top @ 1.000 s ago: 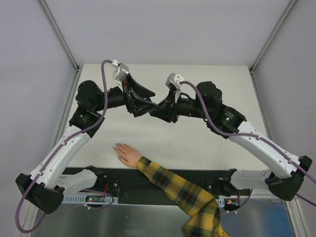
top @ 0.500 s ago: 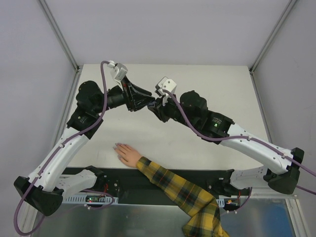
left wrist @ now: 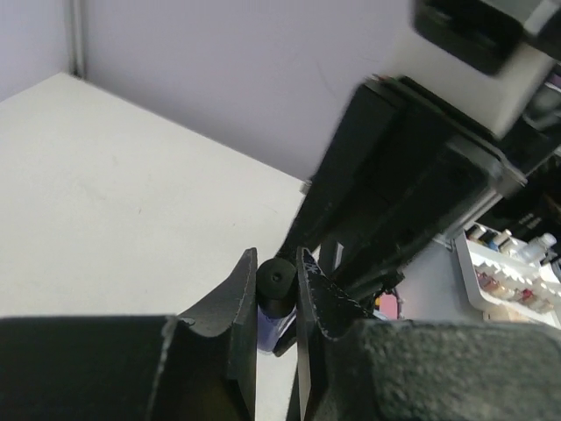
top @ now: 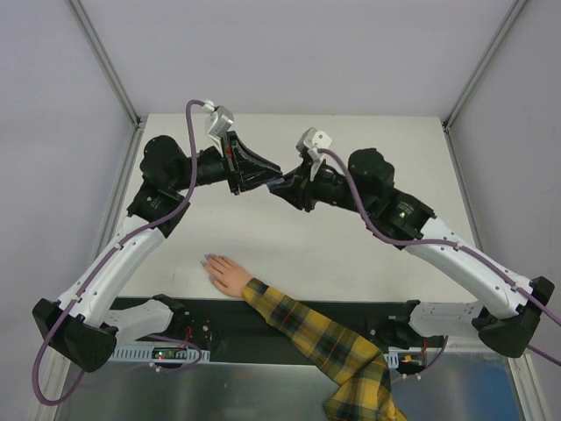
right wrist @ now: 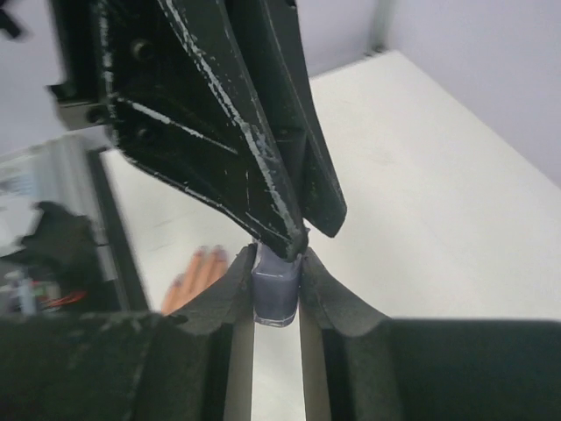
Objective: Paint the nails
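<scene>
Aloft, my left claw (left wrist: 276, 265) pinched the black cap (left wrist: 277, 288), my right claw (right wrist: 277, 261) clamped the polish bottle (right wrist: 276, 296); table (top: 377, 254) lay open to its far edge.

The right end effector (right wrist: 277, 263) clamps a small purple glass bottle (right wrist: 277, 298). The black left end effector (right wrist: 308, 231) has its fingers converging on the bottle's top. A peach mannequin hand (right wrist: 195, 274) lies on the white table (right wrist: 421, 175).
</scene>
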Motion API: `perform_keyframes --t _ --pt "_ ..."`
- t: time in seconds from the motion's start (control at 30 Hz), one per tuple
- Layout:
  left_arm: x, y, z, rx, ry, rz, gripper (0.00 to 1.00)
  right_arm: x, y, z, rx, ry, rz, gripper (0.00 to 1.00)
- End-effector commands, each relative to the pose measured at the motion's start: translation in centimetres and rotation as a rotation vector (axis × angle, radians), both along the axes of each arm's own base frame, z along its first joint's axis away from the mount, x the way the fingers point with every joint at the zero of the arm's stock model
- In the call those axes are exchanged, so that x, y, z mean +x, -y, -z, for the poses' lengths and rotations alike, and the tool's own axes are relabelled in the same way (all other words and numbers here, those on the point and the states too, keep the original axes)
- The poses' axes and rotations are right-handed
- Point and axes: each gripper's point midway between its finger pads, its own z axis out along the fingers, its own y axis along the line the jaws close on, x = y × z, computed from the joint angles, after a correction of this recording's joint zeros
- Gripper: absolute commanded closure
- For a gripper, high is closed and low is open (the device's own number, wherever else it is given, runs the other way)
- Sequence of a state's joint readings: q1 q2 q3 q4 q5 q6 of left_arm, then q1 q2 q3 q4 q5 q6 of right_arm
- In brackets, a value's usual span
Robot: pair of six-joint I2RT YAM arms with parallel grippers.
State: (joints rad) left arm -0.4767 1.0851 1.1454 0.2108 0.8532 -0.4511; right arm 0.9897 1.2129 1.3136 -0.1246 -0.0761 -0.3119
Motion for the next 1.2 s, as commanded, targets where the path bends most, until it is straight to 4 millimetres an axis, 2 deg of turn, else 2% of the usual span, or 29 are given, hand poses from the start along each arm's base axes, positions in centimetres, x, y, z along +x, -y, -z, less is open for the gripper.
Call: perform_keyframes --t 0.0,0.07,0.2,0.23,0.27,0.33,0.4,0.53,0.67,0.8,0.9,1.0,1.03,1.1,1.17 --pt "-5.2 0.2 -2.8 -0.079 0.127 0.282 1.00 -6.4 0.2 -4.8 0.203 -0.076 -0.507 1.00" --pt "-6.2 0.0 -3.0 -0.079 0.158 0.326 1.00 -7.3 0.6 -4.5 0.192 -0.092 -0.573 0.99" --pt "-6.3 -0.3 -3.0 -0.065 0.194 0.296 0.99 -6.9 1.0 -3.5 0.159 -0.105 -0.535 1.00" --pt "-5.9 -0.3 -2.9 -0.057 0.187 0.274 0.70 -6.4 1.1 -3.4 0.152 -0.098 -0.505 1.00" --pt "-5.2 -0.3 -3.2 -0.060 0.190 0.221 0.58 -6.3 1.2 -2.9 0.136 -0.109 -0.491 1.00" --pt "-4.6 -0.5 -2.8 -0.038 0.180 0.172 0.43 -5.8 1.3 -2.6 0.126 -0.110 -0.461 1.00" --pt "-3.9 -0.5 -2.5 -0.025 0.161 0.140 0.37 -5.7 1.4 -2.4 0.119 -0.111 -0.447 1.00" --pt "-3.7 -0.5 -2.6 -0.019 0.146 0.133 0.42 -5.3 1.6 -2.2 0.112 -0.106 -0.423 1.00" --pt "-3.5 -0.6 -2.7 -0.019 0.145 0.126 0.51 -5.2 1.4 -2.3 0.112 -0.107 -0.422 1.00" --pt "-3.4 -0.4 -2.5 -0.016 0.132 0.134 0.66 -5.0 1.2 -2.1 0.107 -0.113 -0.422 1.00" --pt "-3.4 -0.4 -2.4 -0.017 0.129 0.134 0.72 -4.9 1.1 -2.1 0.107 -0.116 -0.418 1.00" --pt "-3.5 -0.4 -2.5 -0.019 0.132 0.144 0.87 -4.8 1.1 -2.1 0.105 -0.114 -0.414 1.00" --pt "-3.5 -0.3 -2.5 -0.019 0.133 0.153 0.99 -4.7 1.1 -2.0 0.103 -0.115 -0.408 1.00" --pt "-3.5 -0.3 -2.5 -0.022 0.139 0.154 1.00 -4.3 1.1 -2.0 0.102 -0.114 -0.385 1.00" --pt "-3.4 -0.3 -2.3 -0.021 0.140 0.146 1.00 -3.5 1.3 -1.7 0.095 -0.123 -0.336 0.93"
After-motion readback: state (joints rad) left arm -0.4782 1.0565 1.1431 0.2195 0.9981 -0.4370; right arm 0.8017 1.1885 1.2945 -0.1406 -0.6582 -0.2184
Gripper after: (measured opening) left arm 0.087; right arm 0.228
